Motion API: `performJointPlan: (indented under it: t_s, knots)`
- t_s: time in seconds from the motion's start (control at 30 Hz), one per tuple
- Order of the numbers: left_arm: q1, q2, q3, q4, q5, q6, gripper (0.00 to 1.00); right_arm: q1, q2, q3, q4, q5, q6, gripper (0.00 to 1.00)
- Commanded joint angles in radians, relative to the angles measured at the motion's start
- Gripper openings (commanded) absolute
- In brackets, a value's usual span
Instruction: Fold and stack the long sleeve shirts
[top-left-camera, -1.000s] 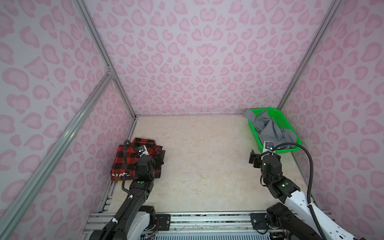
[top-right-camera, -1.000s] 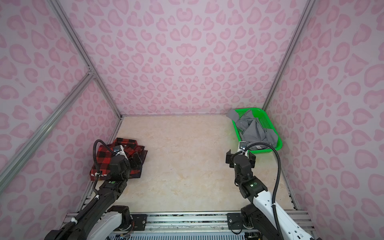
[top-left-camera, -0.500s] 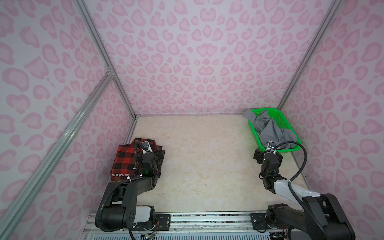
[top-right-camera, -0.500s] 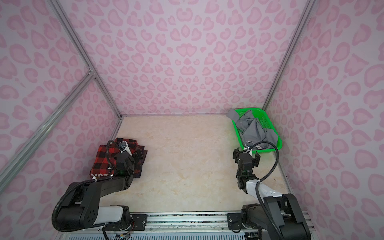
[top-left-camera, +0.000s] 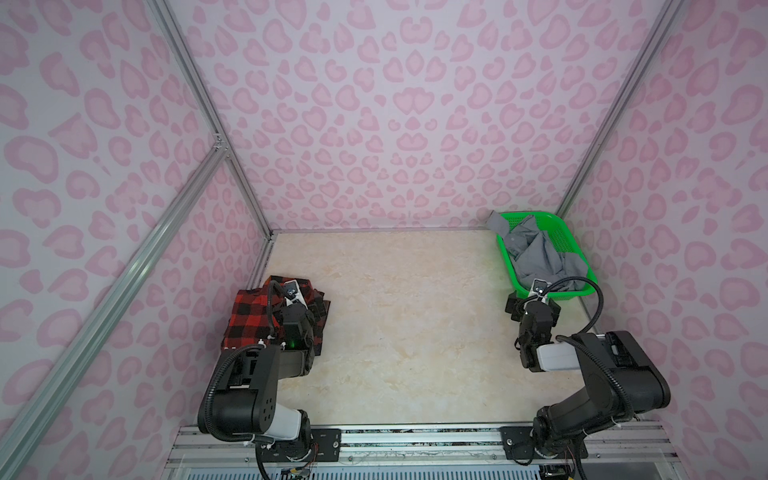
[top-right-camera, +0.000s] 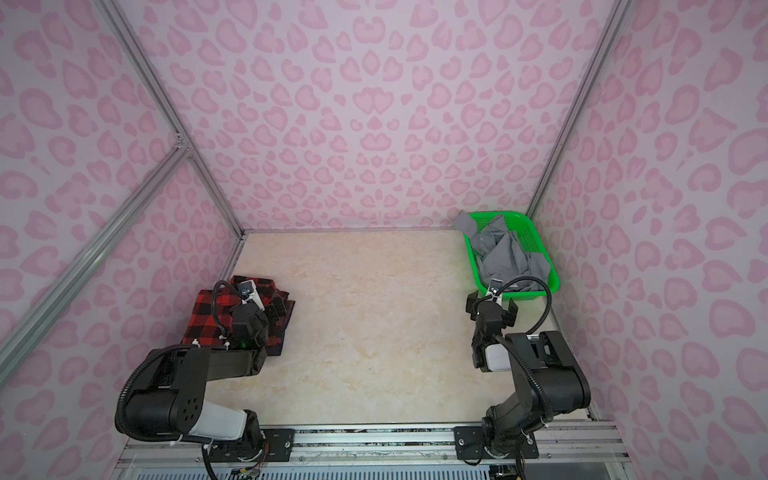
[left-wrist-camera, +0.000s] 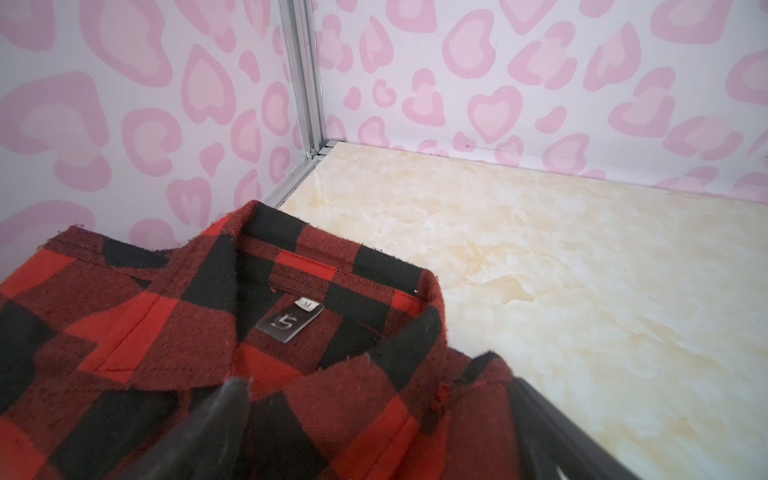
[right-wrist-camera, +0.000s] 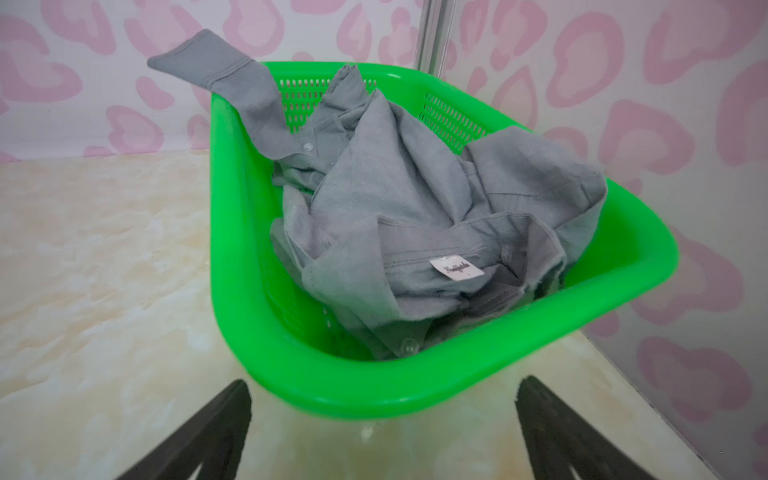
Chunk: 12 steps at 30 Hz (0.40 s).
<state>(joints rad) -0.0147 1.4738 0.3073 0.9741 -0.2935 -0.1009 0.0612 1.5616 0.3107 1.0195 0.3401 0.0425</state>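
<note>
My left arm is folded tight, elbow raised near the front rail and forearm lying low toward the far edge. The left claw (top-left-camera: 312, 306) hangs over the flannel (top-left-camera: 249, 318), which lies folded against the bench's (top-left-camera: 415, 324) left edge, about midway along it. In the wrist view the left claw's (left-wrist-camera: 378, 382) jaws are spread wide and hold nothing, the collar and its grey label (left-wrist-camera: 287, 325) just beyond them. I can't tell whether the tips touch the cloth. A darker plaid (top-right-camera: 275, 348) edge shows under the flannel on its bench-centre side.

My right arm is bent the same way, elbow out by the right edge and wrist aimed at the far right corner. The right claw (top-left-camera: 533, 308) is released too, both fingers apart and empty over bare bench, just short of the near rim of the green basket (right-wrist-camera: 640, 266). The grey shirt (right-wrist-camera: 399, 195) lies crumpled inside, one sleeve (right-wrist-camera: 232, 79) draped over the basket's rim.
</note>
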Motion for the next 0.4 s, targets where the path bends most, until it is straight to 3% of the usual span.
performJointPlan:
  t_s: [0.0,0.37]
  knots:
    - [-0.001,-0.001,-0.004,0.053,0.004,0.006,0.98,0.002,0.013,-0.011,0.089,-0.002,-0.001,1.0]
    - [0.0,-0.001,-0.002,0.051,0.006,0.007,0.98,0.017,0.014,-0.012,0.096,0.016,-0.016,1.0]
